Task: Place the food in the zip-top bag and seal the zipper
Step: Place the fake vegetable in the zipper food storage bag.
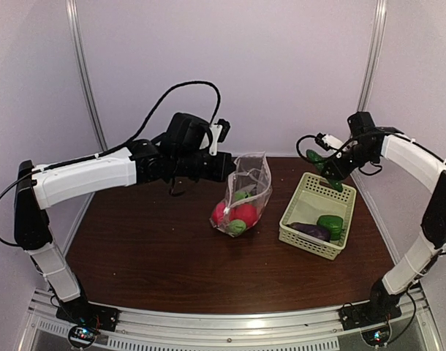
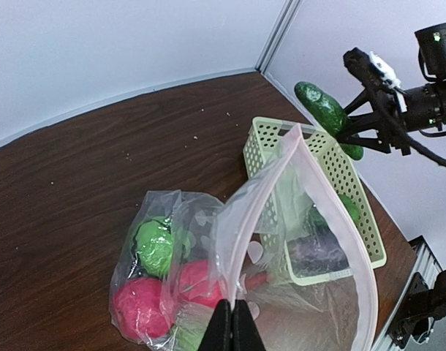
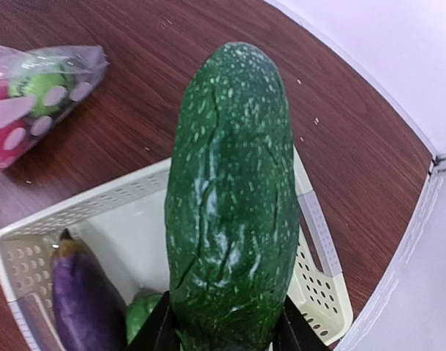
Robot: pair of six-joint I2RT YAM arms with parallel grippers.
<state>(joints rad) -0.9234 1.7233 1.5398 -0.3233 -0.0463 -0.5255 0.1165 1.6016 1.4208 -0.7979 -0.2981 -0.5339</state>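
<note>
The clear zip-top bag [image 1: 248, 191] stands on the table with its mouth held up and open. My left gripper [image 1: 230, 167] is shut on the bag's mouth edge, the zipper strip [image 2: 230, 241]. Inside lie two red round pieces [image 2: 139, 307] and green pieces [image 2: 156, 245]. My right gripper [image 1: 327, 167] is shut on a dark green cucumber [image 3: 230, 197] and holds it above the far end of the pale green basket [image 1: 311, 191]. A purple eggplant [image 3: 80, 296] and a green piece [image 1: 330, 225] lie in the basket.
The basket stands right of the bag on the dark wood table [image 1: 157, 248]. Pale walls close in the back and sides. A metal rail [image 1: 230, 322] runs along the near edge.
</note>
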